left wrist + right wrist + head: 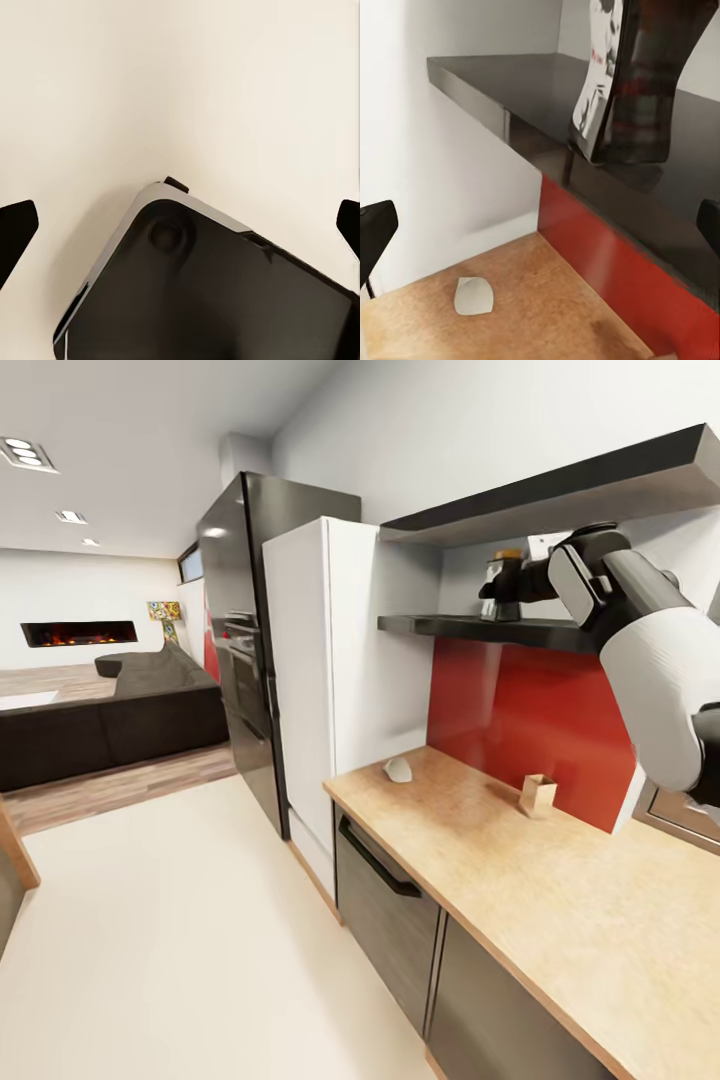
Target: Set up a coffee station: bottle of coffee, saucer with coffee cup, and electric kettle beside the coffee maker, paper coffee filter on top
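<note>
Apparently early in the run: the bottle of coffee stands on the lower kitchen shelf, upright, above the red backsplash, not yet lifted. The right arm is raised to shelf height and reaches toward it. In the head view the right claw sits at the bottle, but the dark parts merge and contact cannot be told there.

From the right wrist view, the bottle (dark glass, printed label) rests on the shelf surface ahead of the camera. The two fingertips show at the opposite edges of the frame, spread wide and well apart from the bottle, so the right claw is released and grasping nothing.

The left claw is likewise released: its fingertips are spread at the frame edges, above pale floor and a dark rounded body that is probably part of the robot's own base.

On the tabletop: a small pale rounded object near the white cabinet, possibly the paper coffee filter (too small to be sure), and a small tan block near the backsplash.

Judgement: no step reads as done. Bottle transfer is at the approach stage; grasp, carry and placement remain, then filter, saucer, cup and kettle.
</note>
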### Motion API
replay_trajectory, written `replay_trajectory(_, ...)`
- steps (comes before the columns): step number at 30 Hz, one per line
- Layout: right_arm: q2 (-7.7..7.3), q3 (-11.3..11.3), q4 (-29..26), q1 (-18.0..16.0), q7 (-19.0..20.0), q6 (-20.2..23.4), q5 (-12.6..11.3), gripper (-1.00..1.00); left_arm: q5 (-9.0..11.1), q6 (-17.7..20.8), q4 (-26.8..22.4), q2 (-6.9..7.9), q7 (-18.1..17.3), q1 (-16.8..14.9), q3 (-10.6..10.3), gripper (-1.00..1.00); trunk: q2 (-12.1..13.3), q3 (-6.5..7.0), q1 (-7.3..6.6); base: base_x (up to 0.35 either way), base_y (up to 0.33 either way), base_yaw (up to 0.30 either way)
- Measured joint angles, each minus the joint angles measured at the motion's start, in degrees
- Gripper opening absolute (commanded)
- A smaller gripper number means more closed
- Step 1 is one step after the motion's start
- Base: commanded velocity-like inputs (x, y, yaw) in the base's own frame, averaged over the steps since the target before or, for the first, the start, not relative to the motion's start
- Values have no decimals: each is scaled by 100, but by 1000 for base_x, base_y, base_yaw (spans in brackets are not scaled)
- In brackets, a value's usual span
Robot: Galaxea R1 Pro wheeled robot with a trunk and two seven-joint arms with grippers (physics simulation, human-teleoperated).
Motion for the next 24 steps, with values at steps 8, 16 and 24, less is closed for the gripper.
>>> replay_trajectory(8, -106, -180, 21, -1, -29, 22, -5, 100, -1, 0, -1, 0, 0, 0, 0, 100, 1, 0, 3, 127, 0, 0)
replay_trajectory(16, -105, -226, 19, -1, -236, 121, -21, 100, -1, -4, -2, 0, 0, 0, -4, 100, 1, 0, 3, 7, 0, 0)
replay_trajectory(24, -103, -355, -25, -370, -379, 424, -55, 100, -1, -7, -2, 0, 0, 0, -4, 100, 0, 1, 3, 0, 0, 0)
